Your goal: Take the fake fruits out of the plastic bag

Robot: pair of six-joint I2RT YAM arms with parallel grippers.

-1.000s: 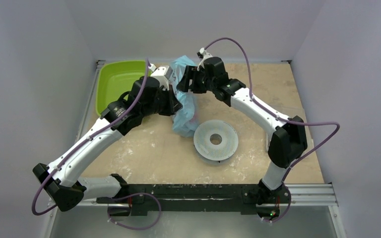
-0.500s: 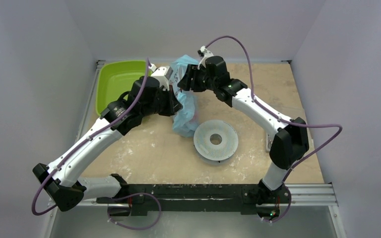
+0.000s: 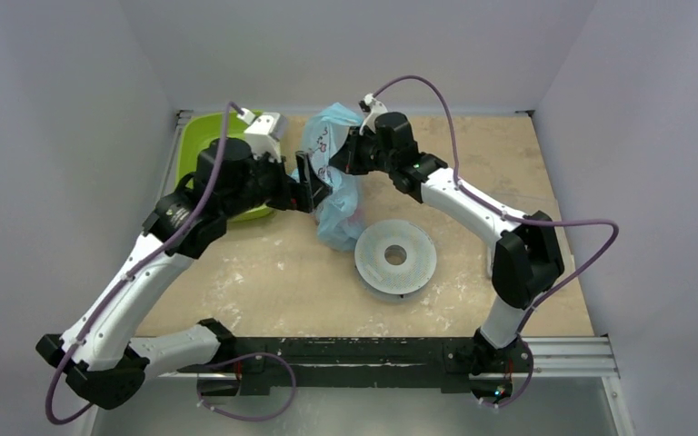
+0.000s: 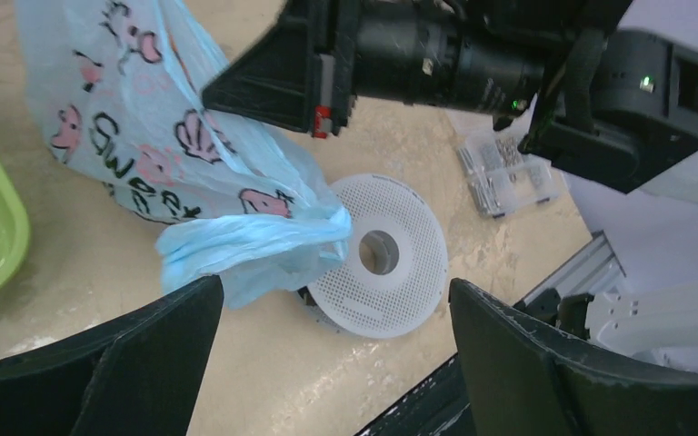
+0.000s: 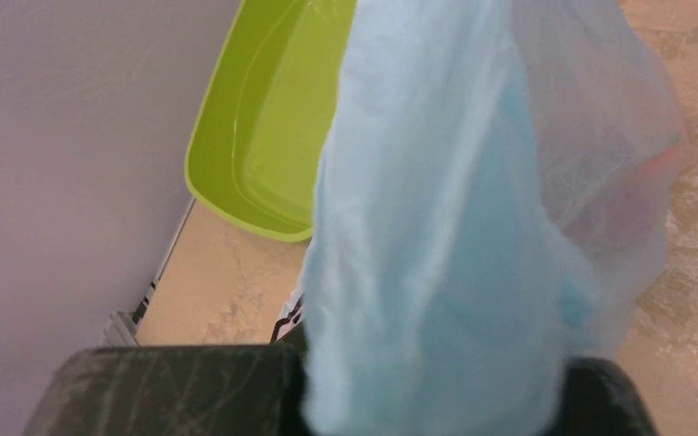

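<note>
The right tool is clamping the plastic bag by its top near the surface's far edge.
The left tool is hovering beside it, fingers apart; the bag is hanging down beside the white disc, fake fruits showing reddish through it.

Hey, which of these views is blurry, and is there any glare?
Right wrist view: the plastic bag sits so close it is soft and fills the middle of the frame. Left wrist view: its print is sharp, the left tool's fingers dark. Top view: even light, no glare.
</note>
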